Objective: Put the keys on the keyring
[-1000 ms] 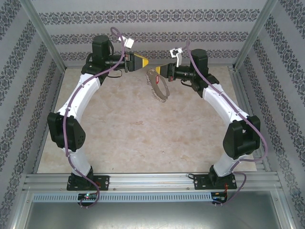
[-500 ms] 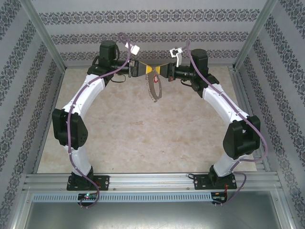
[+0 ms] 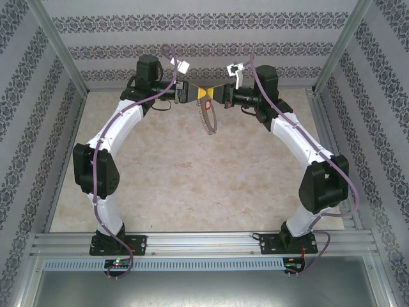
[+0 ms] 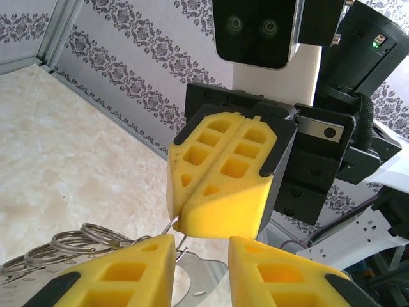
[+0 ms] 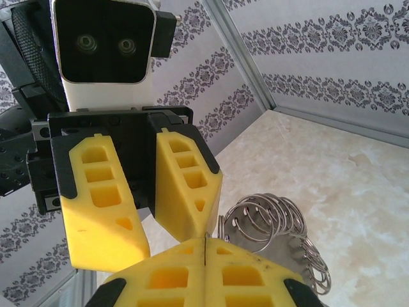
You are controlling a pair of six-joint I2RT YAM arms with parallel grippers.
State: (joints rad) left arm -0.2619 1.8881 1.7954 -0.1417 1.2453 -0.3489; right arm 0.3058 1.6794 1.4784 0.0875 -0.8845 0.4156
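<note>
At the far middle of the table [image 3: 172, 167], I find the keyring [image 3: 206, 116] hanging edge-on below the point where the two arms meet. From the left wrist camera its thin wire runs up into the tip of the right claw [image 4: 190, 220]. That claw's yellow fingers are pressed together along their whole length and pinch the wire between them. A cluster of small silvery rings [image 5: 268, 220] strung on the loop fans out beside the right claw, and the same rings lie low and to one side in the left wrist view. A flat metal piece [image 4: 199, 284] of the keyring shows in the gap of the left claw [image 4: 201, 248].

The left claw stands spread, its two fingers apart on either side of the right claw's tip. I cannot tell whether either finger touches the metal. From above, both claws face each other nose to nose. Patterned walls [image 3: 204, 51] enclose the table.
</note>
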